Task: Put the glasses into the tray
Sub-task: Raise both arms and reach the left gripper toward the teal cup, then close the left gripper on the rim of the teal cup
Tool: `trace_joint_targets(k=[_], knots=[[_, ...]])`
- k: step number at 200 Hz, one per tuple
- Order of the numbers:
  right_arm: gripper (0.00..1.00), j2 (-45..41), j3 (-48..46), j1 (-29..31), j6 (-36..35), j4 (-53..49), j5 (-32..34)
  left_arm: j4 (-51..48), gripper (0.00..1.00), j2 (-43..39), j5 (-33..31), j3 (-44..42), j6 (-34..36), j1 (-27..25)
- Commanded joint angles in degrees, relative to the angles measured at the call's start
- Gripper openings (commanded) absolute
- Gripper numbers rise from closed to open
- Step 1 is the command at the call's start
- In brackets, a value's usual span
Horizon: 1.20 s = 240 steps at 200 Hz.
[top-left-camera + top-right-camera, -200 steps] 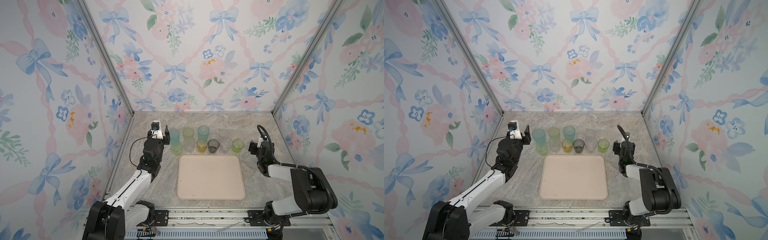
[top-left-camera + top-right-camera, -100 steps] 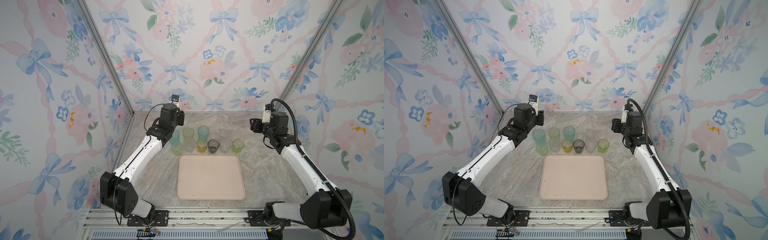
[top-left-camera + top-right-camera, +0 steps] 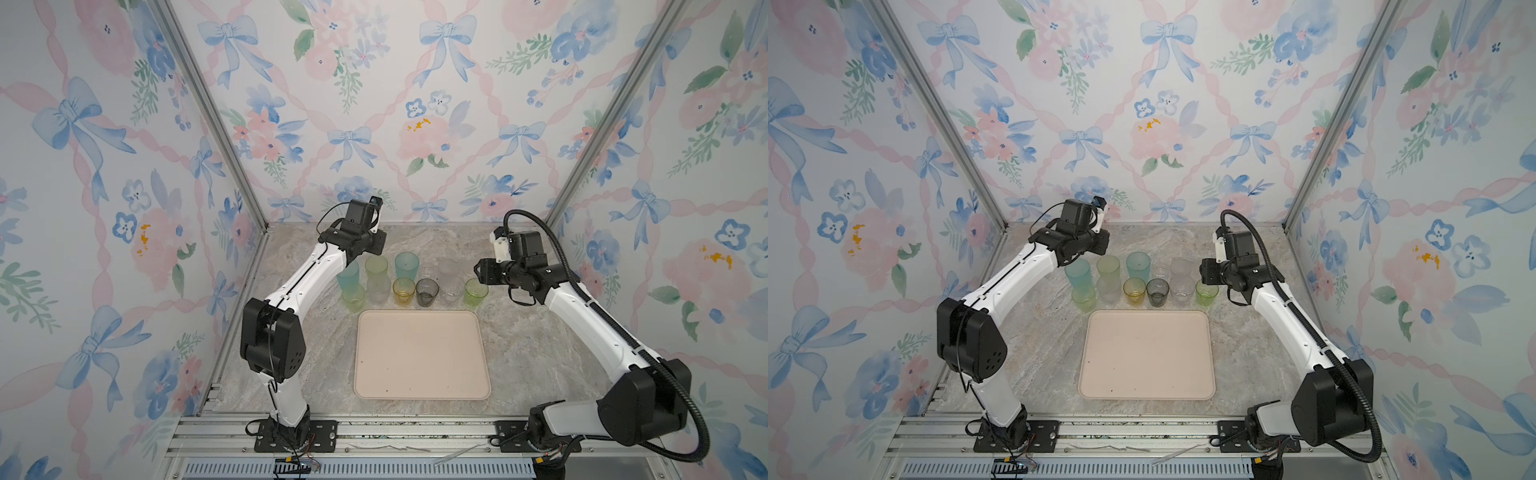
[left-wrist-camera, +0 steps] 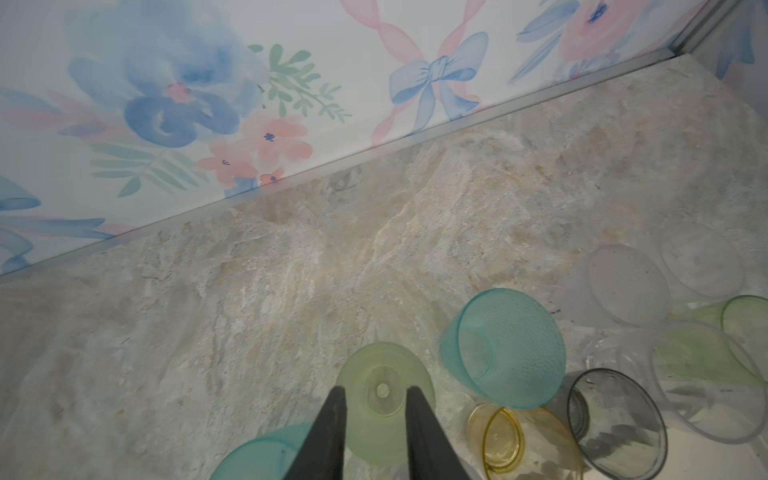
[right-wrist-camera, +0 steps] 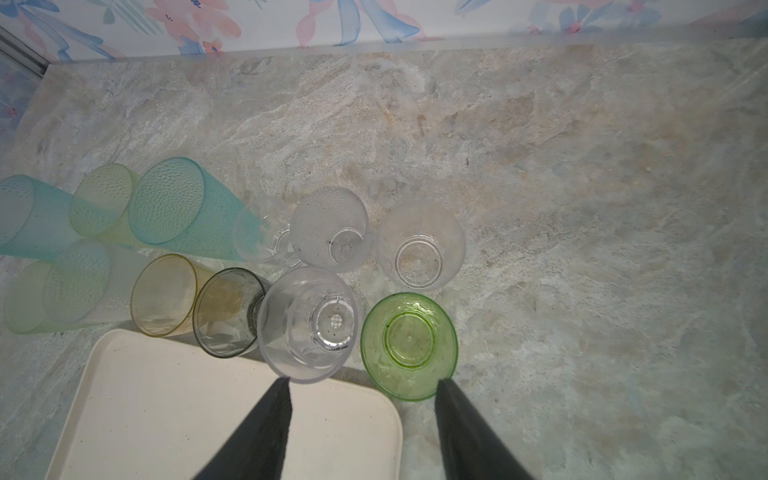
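Tray (image 3: 419, 353): empty
Left gripper (image 4: 375, 390): narrow gap, holding nothing, over pale green glass (image 4: 382, 370); widen first
Right gripper (image 5: 363, 380): wide, empty; center on bright green glass (image 5: 409, 345)

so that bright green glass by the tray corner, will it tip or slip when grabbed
Probably stable: the green glass is short, wide and upright. Its smooth translucent wall looks slippery, likely light. A clear glass stands close beside it, so a push might knock that.
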Motion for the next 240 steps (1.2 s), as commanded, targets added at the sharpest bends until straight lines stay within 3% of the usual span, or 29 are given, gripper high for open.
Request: trace_joint_targets(k=[1,96,240], knots=[[0.59,1.14,2.13,1.35,0.55,-2.14,-0.56,-2.31,0.27,4.29,5.97,3.18,-0.25,-0.58],[0.59,1.14,2.20,1.54,0.17,-1.84,-0.96,-6.43,0.28,13.48,9.84,11.12,0.74,-2.42],[0.59,1.95,2.00,1.54,-0.29,-0.89,-1.44,-12.14,0.27,20.57,6.76,17.66,2.78,-3.46]])
